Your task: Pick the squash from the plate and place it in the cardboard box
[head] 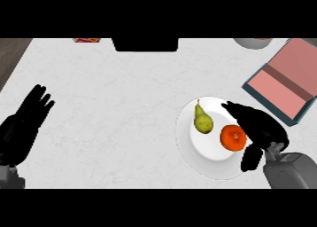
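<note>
Your right hand [259,126] sits over the right side of the white plate [194,150], fingers stretched toward the far rim and thumb hanging toward the near rim; it is unclenched and holds nothing. Two items lie on the plate: a yellow-green, pear-shaped piece [202,119] left of centre, neck pointing far, and a round orange squash [232,137] touching or just beside your palm. Judgement: the orange piece is the squash the task means; the pear-shaped one is a distractor.

To do the pick well, shift the hand slightly left over the orange squash, then come down on it, not on the pear-shaped piece. Curl fingers and thumb around it. Lift straight before swinging right and far toward the box [288,80], whose pink interior lies open beyond the plate.

Your left hand [24,124] rests at the left edge of the table [109,115], fingers straight.

Writing: a small red-and-yellow item [86,40] at the far edge is too small to read. No other labels seen.
</note>
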